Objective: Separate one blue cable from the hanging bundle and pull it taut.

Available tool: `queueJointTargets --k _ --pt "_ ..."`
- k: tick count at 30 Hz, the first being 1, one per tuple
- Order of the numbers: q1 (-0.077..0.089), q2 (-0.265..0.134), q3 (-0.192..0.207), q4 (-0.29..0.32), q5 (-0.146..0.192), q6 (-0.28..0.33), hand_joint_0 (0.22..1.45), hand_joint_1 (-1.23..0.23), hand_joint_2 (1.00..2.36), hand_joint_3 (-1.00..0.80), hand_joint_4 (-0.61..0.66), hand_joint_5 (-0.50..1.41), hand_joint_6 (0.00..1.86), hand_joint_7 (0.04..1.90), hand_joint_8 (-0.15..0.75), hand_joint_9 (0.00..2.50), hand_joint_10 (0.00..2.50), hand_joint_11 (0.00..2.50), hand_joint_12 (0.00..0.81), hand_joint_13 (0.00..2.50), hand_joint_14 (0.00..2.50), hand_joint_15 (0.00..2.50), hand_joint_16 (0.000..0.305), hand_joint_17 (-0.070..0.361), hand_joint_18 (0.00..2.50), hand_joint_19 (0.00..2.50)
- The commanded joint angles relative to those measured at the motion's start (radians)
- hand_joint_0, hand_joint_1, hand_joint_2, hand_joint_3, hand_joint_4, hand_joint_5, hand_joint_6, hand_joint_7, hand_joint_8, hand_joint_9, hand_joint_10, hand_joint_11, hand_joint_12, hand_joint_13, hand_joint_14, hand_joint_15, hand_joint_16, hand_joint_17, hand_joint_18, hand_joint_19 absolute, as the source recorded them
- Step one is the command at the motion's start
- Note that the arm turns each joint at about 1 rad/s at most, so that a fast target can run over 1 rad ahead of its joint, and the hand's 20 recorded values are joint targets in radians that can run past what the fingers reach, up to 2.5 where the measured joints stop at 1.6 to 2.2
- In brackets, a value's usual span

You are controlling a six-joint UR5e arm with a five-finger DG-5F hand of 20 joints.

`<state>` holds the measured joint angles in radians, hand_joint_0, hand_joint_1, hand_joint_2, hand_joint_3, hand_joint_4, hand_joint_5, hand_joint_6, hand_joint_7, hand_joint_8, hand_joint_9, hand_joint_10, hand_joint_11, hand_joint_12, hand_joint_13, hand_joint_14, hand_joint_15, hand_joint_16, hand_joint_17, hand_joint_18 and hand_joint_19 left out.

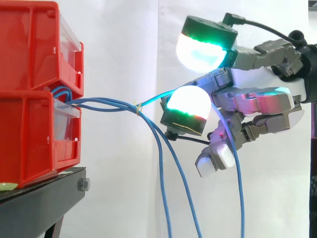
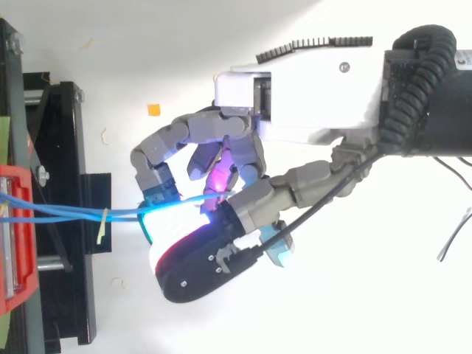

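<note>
The hand (image 1: 262, 84), to the right of the red bins (image 1: 29, 74), has draped over its curled fingers one blue cable (image 2: 188, 199) coming from the bins

Robot lab or test cell. A plain white curtain (image 1: 124, 49) forms the backdrop behind everything. Two stacked red bins (image 1: 29, 94) sit at left on a black metal stand (image 1: 39, 198), set up as a rig. A robot hand (image 1: 257, 99) with glowing pads comes in from the right. Blue cables (image 1: 99, 103) hang out of the bins, tied with a yellow tie (image 1: 139, 106); one cable (image 1: 153, 98) runs into the hand. In the top view there is a white surface below with a small orange marker (image 2: 153, 110).
</note>
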<state>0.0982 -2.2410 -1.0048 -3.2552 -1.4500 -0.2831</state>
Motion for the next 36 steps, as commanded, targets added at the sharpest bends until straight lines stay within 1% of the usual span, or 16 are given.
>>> queueJointTargets --k 1,2,4,5,8,13,14,17,23,26,27,29,30,33,34,36 --pt "0.0 0.0 0.0 0.0 0.0 -0.001 0.55 -0.54 1.0 -0.5 0.04 0.14 0.5 1.34 0.098 1.86 0.01 0.22 0.232 1.1 0.01 0.36 0.049 0.11 0.51 0.52" --pt "0.0 0.0 0.0 0.0 0.0 -0.001 0.57 -0.61 1.0 -0.5 0.04 0.14 0.5 1.34 0.093 1.85 0.01 0.24 0.229 1.09 0.02 0.38 0.048 0.107 0.5 0.53" --pt "0.0 0.0 0.0 -0.001 0.002 -0.001 0.6 -0.65 1.0 -0.5 0.03 0.14 0.5 1.34 0.091 1.85 0.01 0.25 0.225 1.09 0.01 0.38 0.047 0.105 0.5 0.53" --pt "0.0 0.0 0.0 -0.001 0.002 -0.001 0.63 -0.7 1.0 -0.5 0.03 0.14 0.5 1.33 0.088 1.86 0.01 0.25 0.224 1.09 0.01 0.38 0.046 0.104 0.5 0.53" --pt "0.0 0.0 0.0 -0.001 0.002 -0.001 0.67 -0.74 1.0 -0.48 0.04 0.14 0.5 1.32 0.078 1.86 0.01 0.25 0.225 1.09 0.01 0.38 0.046 0.103 0.51 0.53" --pt "0.0 0.0 0.0 -0.001 0.003 -0.001 0.71 -0.75 1.01 -0.4 0.05 0.14 0.5 1.31 0.071 1.87 0.01 0.27 0.229 1.09 0.01 0.37 0.045 0.102 0.53 0.52" --pt "0.001 0.0 0.0 -0.001 0.003 -0.001 0.71 -0.76 1.01 -0.33 0.06 0.14 0.5 1.31 0.07 1.87 0.01 0.26 0.226 1.1 0.01 0.37 0.045 0.102 0.53 0.52" --pt "0.001 0.0 0.0 0.0 0.003 -0.001 0.71 -0.77 1.02 -0.26 0.06 0.14 0.5 1.3 0.068 1.87 0.01 0.25 0.228 1.1 0.01 0.38 0.045 0.101 0.54 0.53" --pt "0.001 0.0 0.0 0.0 0.007 -0.002 0.7 -0.78 1.02 -0.17 0.03 0.14 0.5 1.29 0.077 1.88 0.01 0.25 0.227 1.11 0.02 0.37 0.046 0.103 0.55 0.52" --pt "0.006 0.001 0.0 0.0 0.003 -0.021 0.7 -0.79 1.02 -0.16 0.01 0.14 0.5 1.3 0.078 1.88 0.01 0.25 0.23 1.12 0.01 0.36 0.045 0.1 0.59 0.52" --pt "0.009 0.0 0.0 0.0 0.0 -0.071 0.7 -0.79 1.02 -0.16 0.0 0.14 0.5 1.3 0.075 1.88 0.01 0.25 0.223 1.12 0.01 0.37 0.044 0.1 0.59 0.52" --pt "0.011 0.0 0.0 0.0 -0.001 -0.13 0.7 -0.79 1.02 -0.17 0.0 0.14 0.5 1.3 0.073 1.87 0.01 0.25 0.218 1.12 0.01 0.37 0.043 0.097 0.63 0.53" --pt "0.014 0.0 0.003 0.006 0.0 -0.284 0.7 -0.79 1.02 -0.17 0.0 0.14 0.5 1.3 0.077 1.86 0.01 0.25 0.217 1.12 0.01 0.36 0.043 0.096 0.63 0.53" --pt "0.015 0.0 0.006 0.018 0.003 -0.47 0.7 -0.79 1.02 -0.18 0.01 0.13 0.5 1.29 0.075 1.84 0.01 0.24 0.212 1.12 0.01 0.37 0.043 0.096 0.63 0.52" --pt "0.017 0.0 0.006 0.032 0.003 -0.623 0.7 -0.79 1.02 -0.17 0.01 0.13 0.5 1.29 0.075 1.84 0.01 0.25 0.212 1.12 0.01 0.37 0.043 0.096 0.63 0.53" --pt "0.017 0.0 0.006 0.051 0.007 -0.763 0.7 -0.79 1.02 -0.18 0.01 0.13 0.51 1.29 0.074 1.84 0.01 0.23 0.214 1.12 0.02 0.36 0.043 0.096 0.64 0.52"
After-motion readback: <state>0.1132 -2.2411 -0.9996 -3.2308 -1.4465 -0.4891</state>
